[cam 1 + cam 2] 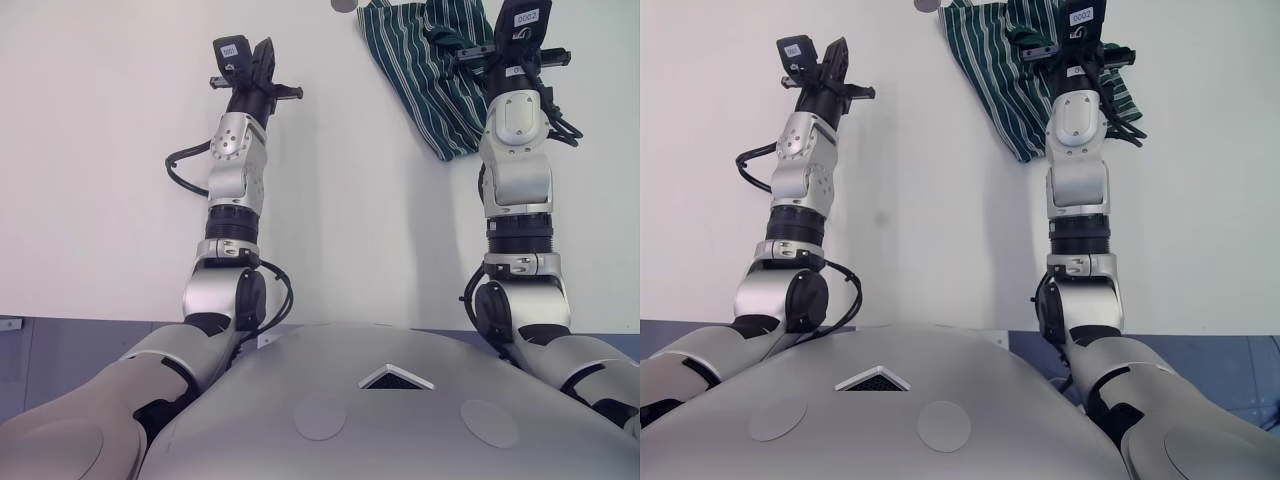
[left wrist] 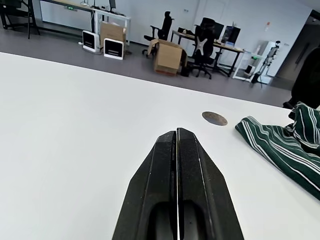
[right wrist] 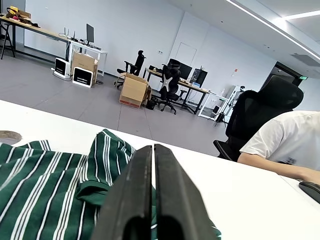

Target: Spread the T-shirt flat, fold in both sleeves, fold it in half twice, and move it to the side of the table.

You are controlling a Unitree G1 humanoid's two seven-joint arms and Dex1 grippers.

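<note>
**Two closed grippers, one bunched shirt**

We see a plain white table (image 1: 120,150) with a small round grey disc (image 2: 214,118) set in it. Beyond its far edge is an open office with desks, black chairs (image 3: 134,62) and cardboard boxes (image 2: 167,56) on a grey floor. The left gripper (image 2: 176,132) has its fingers pressed flat together over bare tabletop, nothing between them. The right gripper (image 3: 152,146) is closed almost as tight, and we make out no cloth in it. The green, white-striped T-shirt (image 1: 425,75) lies crumpled beneath and around the right fingers. From the left fingers it lies well apart, off to their right. The disc sits ahead of them, just beside the shirt.
</note>
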